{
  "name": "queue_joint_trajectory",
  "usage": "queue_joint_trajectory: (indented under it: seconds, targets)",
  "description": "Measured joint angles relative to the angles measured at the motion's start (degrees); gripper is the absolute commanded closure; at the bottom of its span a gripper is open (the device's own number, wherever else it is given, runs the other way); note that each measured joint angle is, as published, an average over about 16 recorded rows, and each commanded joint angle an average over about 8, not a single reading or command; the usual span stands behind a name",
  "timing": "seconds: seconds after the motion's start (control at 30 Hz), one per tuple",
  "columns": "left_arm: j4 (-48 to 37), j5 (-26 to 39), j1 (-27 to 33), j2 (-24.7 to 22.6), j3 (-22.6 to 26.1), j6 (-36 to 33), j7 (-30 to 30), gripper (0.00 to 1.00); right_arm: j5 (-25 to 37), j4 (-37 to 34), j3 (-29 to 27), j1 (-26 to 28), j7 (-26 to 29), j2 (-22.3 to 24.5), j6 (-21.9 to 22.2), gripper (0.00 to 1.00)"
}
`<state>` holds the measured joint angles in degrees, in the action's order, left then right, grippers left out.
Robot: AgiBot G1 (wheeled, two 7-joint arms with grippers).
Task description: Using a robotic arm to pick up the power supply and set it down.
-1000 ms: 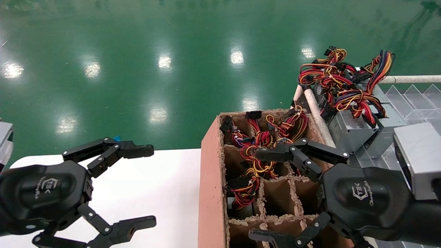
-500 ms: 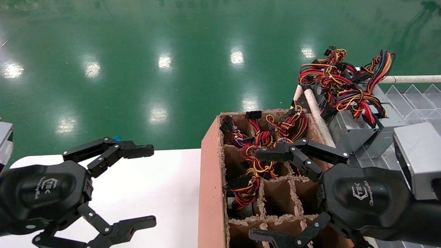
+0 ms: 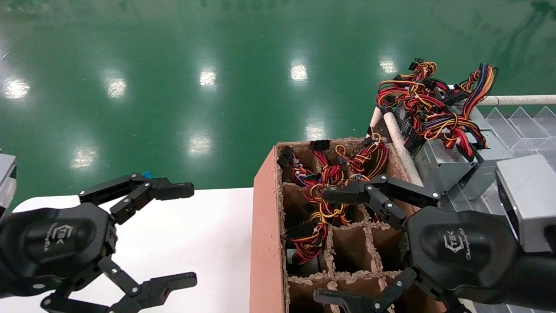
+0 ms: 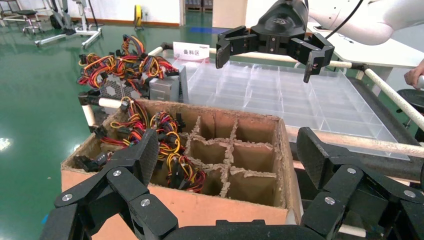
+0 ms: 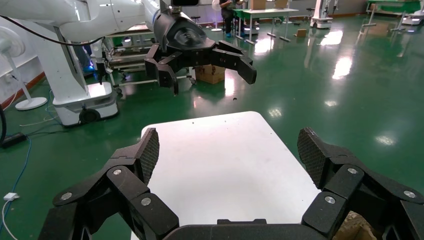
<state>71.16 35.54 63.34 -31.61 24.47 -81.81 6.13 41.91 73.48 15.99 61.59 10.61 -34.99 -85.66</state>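
Observation:
The power supply [image 3: 436, 158] is a silver-grey metal box on the rack at the back right, under a tangle of red, yellow and black wires [image 3: 428, 115]. In the left wrist view the power supply [image 4: 167, 90] lies beyond the carton's far corner. My right gripper [image 3: 323, 245] hangs open over the divided carton [image 3: 265, 226], short of the power supply, and holds nothing. My right gripper [image 5: 227, 155] faces the white table. My left gripper [image 3: 189, 234] is open and empty above the white table [image 3: 208, 226]. My left gripper [image 4: 230, 155] faces the carton.
Several far cells of the carton [image 4: 175, 205] hold wire bundles [image 3: 323, 204]; the near cells show bare cardboard. A clear compartment tray [image 3: 527, 126] and white rails [image 3: 397, 134] lie right of the carton. A tall blue-orange cable band [image 3: 482, 82] arches over the rack. Green floor lies beyond.

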Motion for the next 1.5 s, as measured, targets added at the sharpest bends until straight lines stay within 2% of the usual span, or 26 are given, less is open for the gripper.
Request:
queue_joint_trajectory:
  seconds: [1.13,1.17,1.4,1.43,1.5]
  targets:
    - [0.0,0.0,0.0,0.0,0.0,0.0,0.0,0.00,0.0,0.0,0.0,0.0,0.0,0.0,0.0,0.00]
    - [0.0,0.0,0.0,0.0,0.0,0.0,0.0,0.07,0.0,0.0,0.0,0.0,0.0,0.0,0.0,0.00]
    - [0.0,0.0,0.0,0.0,0.0,0.0,0.0,0.94,0.0,0.0,0.0,0.0,0.0,0.0,0.0,0.00]
    - [0.0,0.0,0.0,0.0,0.0,0.0,0.0,1.00,0.1,0.0,0.0,0.0,-0.1,0.1,0.0,0.00]
    - [0.0,0.0,0.0,0.0,0.0,0.0,0.0,1.00,0.7,0.0,0.0,0.2,-0.4,0.2,0.1,0.00]
